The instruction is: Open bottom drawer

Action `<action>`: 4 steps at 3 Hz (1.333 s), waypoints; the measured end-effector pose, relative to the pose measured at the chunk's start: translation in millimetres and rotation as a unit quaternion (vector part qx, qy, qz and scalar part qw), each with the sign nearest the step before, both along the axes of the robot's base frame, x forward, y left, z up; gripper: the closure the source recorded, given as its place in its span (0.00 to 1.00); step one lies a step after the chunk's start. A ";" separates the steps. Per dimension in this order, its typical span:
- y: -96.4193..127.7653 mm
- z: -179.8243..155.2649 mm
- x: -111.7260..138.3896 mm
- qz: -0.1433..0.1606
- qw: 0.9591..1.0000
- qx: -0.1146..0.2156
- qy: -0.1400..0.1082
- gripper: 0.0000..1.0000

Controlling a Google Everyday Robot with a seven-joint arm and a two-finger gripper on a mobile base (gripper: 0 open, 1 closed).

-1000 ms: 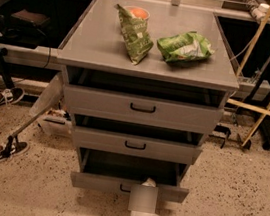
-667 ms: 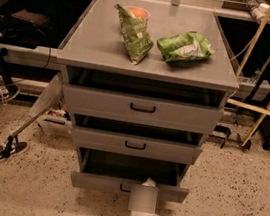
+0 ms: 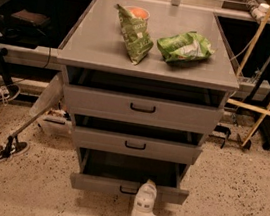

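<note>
One tool [image 3: 146, 188] is all I'm driving: it is touching the partly open bottom drawer [image 3: 94, 183], handle [image 3: 124, 190] just left; its grip I cannot tell.

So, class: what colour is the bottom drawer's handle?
Black handle, camera view; the gripper is beside it.

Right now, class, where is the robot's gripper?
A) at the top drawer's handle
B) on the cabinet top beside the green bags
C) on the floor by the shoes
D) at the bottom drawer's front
D: the gripper is at the front panel of the bottom drawer, beside its black handle.
</note>
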State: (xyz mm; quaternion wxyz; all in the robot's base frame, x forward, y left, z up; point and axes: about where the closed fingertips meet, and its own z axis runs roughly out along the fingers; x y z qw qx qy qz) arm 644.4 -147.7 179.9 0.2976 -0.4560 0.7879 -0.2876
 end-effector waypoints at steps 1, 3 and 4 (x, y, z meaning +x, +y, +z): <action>-0.9 -1.0 -7.4 0.002 1.000 0.000 -0.003 1.00; -3.3 0.4 -19.2 -0.001 1.000 0.000 -0.009 1.00; -3.5 2.3 -20.8 -0.001 1.000 0.000 -0.009 1.00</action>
